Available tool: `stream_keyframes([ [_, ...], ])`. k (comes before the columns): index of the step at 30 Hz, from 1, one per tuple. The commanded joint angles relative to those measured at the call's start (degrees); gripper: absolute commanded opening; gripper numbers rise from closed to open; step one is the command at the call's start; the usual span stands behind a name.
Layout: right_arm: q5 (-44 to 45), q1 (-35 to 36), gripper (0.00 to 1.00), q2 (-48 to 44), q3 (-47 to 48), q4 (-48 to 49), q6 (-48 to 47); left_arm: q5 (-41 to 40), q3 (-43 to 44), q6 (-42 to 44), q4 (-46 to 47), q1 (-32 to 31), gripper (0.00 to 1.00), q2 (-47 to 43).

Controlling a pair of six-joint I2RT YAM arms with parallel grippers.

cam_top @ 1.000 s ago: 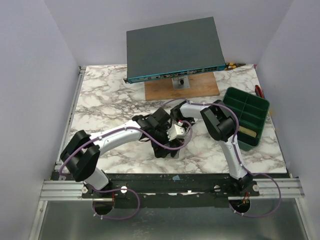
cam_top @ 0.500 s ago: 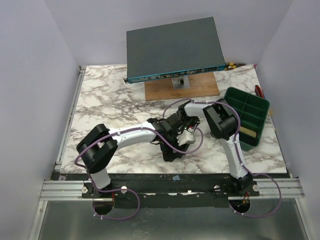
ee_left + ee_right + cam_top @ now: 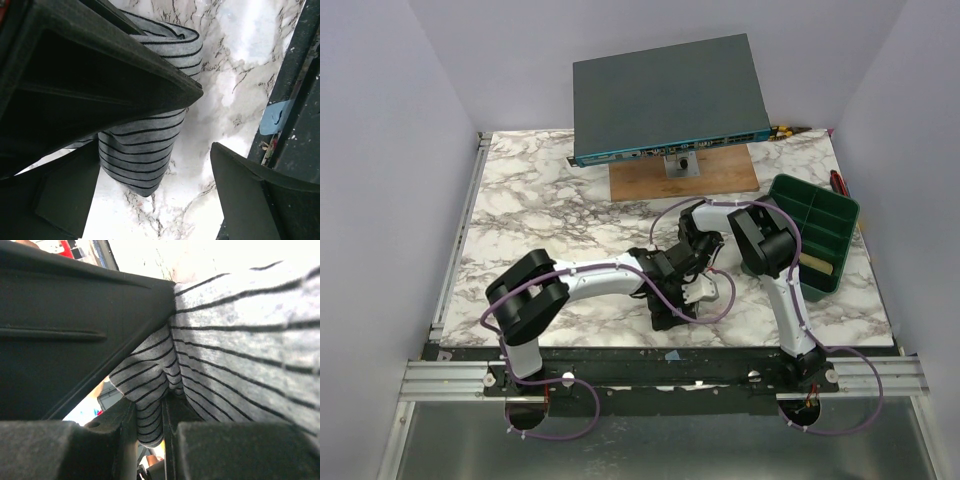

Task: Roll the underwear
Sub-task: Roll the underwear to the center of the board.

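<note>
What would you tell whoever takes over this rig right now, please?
Left gripper: open, its fingers either side of the underwear, not gripping.
Right gripper: shut on the underwear's fabric.
Underwear: a loose striped bundle over the marble table, near its front edge.
Done: partly rolled, it seems.
To do: tighten and finish the roll, then release.

No writing, label, brand or number can be read anywhere from where I stand. The front strip of the grey box (image 3: 665, 90) at the far side of the bench (image 3: 540, 190) carries only tiny marks, too small to make out.
</note>
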Motion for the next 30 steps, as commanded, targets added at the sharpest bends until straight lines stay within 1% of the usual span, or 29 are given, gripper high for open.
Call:
stream_keyframes([
  [1, 15.3, 0.5, 0.06, 4.9, -1.3, 12.8, -5.3, -5.6, -1.3, 2.2, 8.5, -1.3, 0.95, -2.2],
  [6, 15.7, 0.5, 0.06, 4.7, -2.0, 13.2, -5.5, -10.4, -3.4, 4.2, 12.0, -2.1, 0.95, -4.4],
  [9, 15.8, 0.6, 0.06, 4.7, -2.1, 13.2, -5.6, -11.1, -4.7, 5.8, 13.2, -2.1, 0.95, -6.9],
  [12, 16.0, 0.5, 0.06, 4.5, -2.4, 13.5, -5.6, -9.1, -6.7, 7.2, 14.2, -1.8, 0.95, -9.9],
  [16, 15.9, 0.5, 0.06, 4.5, -2.4, 13.6, -5.6, -3.6, -8.8, 8.5, 14.8, -1.5, 0.94, -12.9],
  [23, 15.7, 0.5, 0.06, 4.2, -1.7, 13.2, -5.7, 1.9, -9.6, 8.7, 13.3, -1.4, 0.92, -10.8],
  [30, 15.8, 0.5, 0.06, 4.1, -2.2, 13.4, -6.2, 0.5, -9.3, 7.9, 14.5, -0.9, 0.92, -7.4],
])
